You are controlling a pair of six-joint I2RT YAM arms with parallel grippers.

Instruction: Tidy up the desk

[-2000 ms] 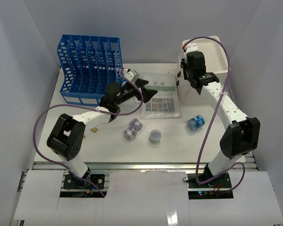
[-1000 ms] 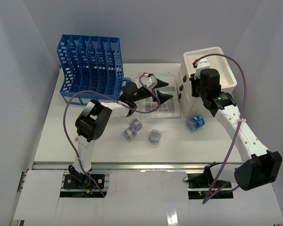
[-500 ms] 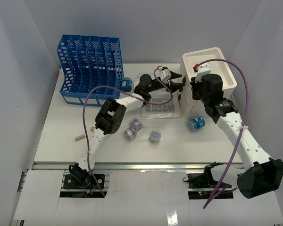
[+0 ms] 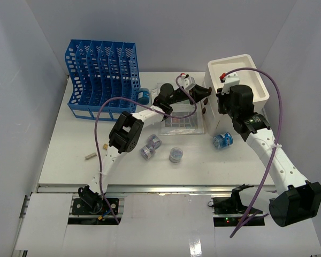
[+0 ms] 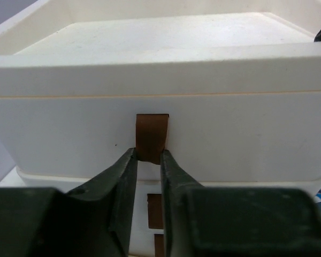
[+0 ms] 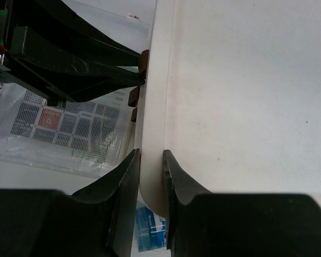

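Left fingers [image 5: 129, 166] are pinched narrow on the brown tab [image 5: 152, 128] of the top drawer of the cabinet [image 4: 246, 80], and right fingers [image 6: 129, 171] are clamped narrow on that cabinet's top rim. The worktop [image 4: 69, 144] lies before both arm bases, with the cabinet at its far right corner. That drawer looks shut, and three rolls [image 4: 150, 147], a blue roll [image 4: 143, 95], a sleeved sheet [image 4: 181, 115] and a small stick [image 4: 89, 156] lie loose. Judged an early stage, with all stowing left.
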